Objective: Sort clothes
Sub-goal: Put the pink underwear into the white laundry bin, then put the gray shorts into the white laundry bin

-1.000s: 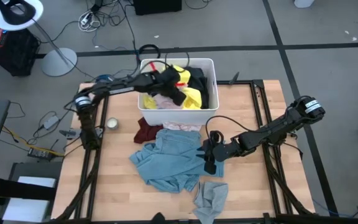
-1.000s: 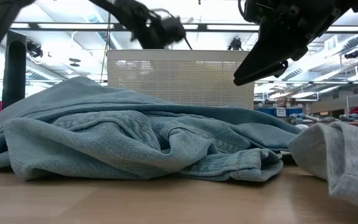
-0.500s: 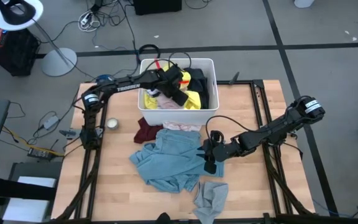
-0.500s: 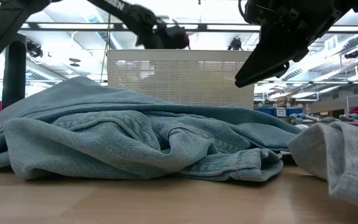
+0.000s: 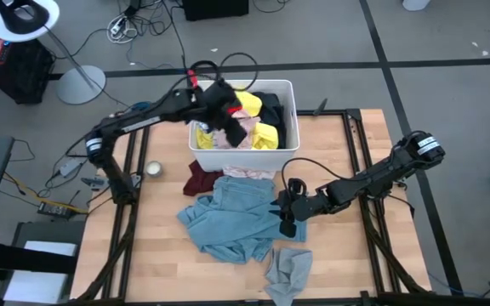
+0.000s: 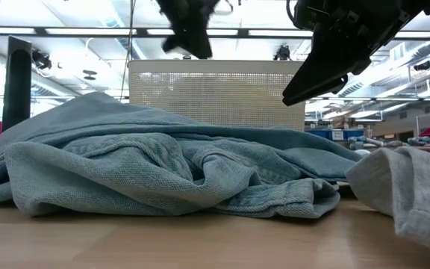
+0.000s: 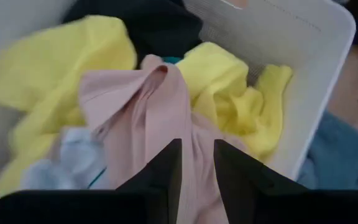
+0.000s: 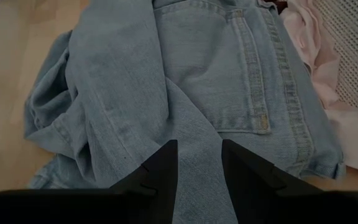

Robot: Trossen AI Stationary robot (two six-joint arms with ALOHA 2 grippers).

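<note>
- While the left claw rose over the white bin, its fingers stood slightly apart with nothing between them; the salmon pink garment lay directly beneath, on top of the bin's heap.
- Around the pink piece in the bin sat the yellow garments and a black garment toward the far corner.
- Judged step in hand: raise the empty left claw away from the bin's heap. To pick one garment out of the bin well, the claw should drop straight onto the raised pink ridge, where the cloth stood up in a fold, and pinch that fold alone. The yellow cloth touched the pink on both sides, so a deep or off-centre bite could drag two pieces at once.
- A lift straight up, high enough to clear the bin wall, looked wise; the loose tail of the pink cloth might otherwise catch on the rim.
- The right claw waited low over the bench, just above the light blue denim jeans, fingers a little apart and holding nothing.
- Other clothes already lay on the bench: a maroon piece beside the bin, a pale pink piece at the bin's near wall, and a grey garment near the front edge.
- Much of the bin remained to be sorted.
</note>
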